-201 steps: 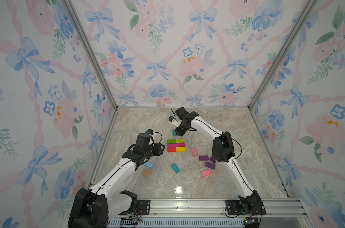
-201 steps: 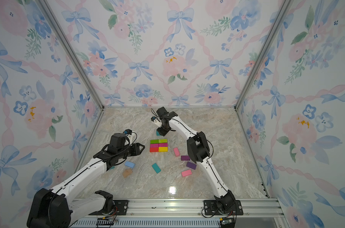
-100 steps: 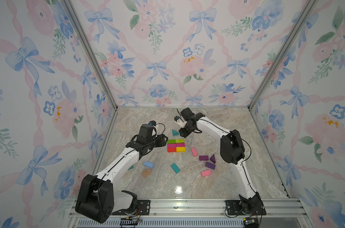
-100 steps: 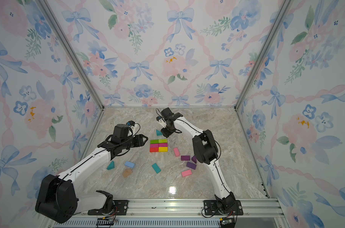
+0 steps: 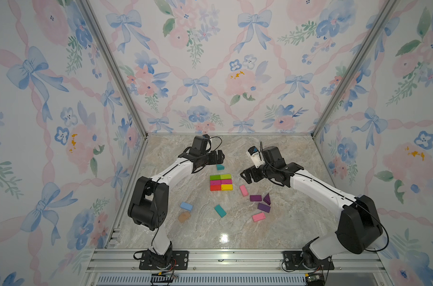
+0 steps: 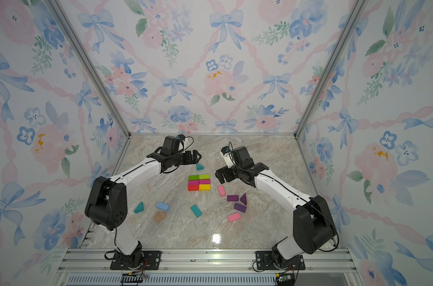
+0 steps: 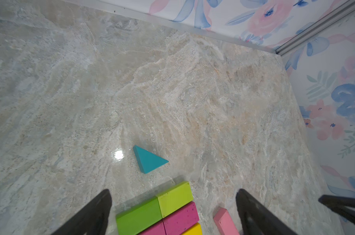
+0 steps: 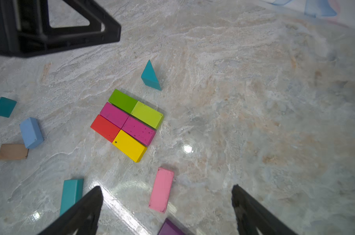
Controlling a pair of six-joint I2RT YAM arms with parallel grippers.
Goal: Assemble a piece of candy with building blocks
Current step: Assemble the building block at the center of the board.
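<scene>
Right wrist view gives the clearest look at the building blocks [image 8: 127, 124]. Six of them form a tight slab mid-frame: dark green and lime in one row, two magenta in the next, red and yellow in the last, all touching. A teal wedge [image 8: 150, 78] sits just above the slab, apart from it. A pink block [image 8: 161, 190] lies below the slab, between two black fingers [image 8: 81, 211] that stand wide apart with nothing between them. Along the left edge of the frame lie a second teal wedge [image 8: 2, 106], a light blue block [image 8: 31, 132] and a tan block [image 8: 13, 151]. A teal flat block [image 8: 71, 195] lies at lower left.

In both top views those fingers belong to the right gripper [image 5: 247, 177], which hovers over the marble table [image 5: 272, 158] just right of the slab and above the pink block, released and empty. The left gripper [image 5: 216, 157] hangs at the slab's upper left, close over the first teal wedge, its jaws also spread and holding nothing. Lower right of the slab, well apart from it, lie two purple blocks [image 5: 255, 197], a purple wedge [image 5: 267, 198] and a second pink block [image 5: 258, 217].
</scene>
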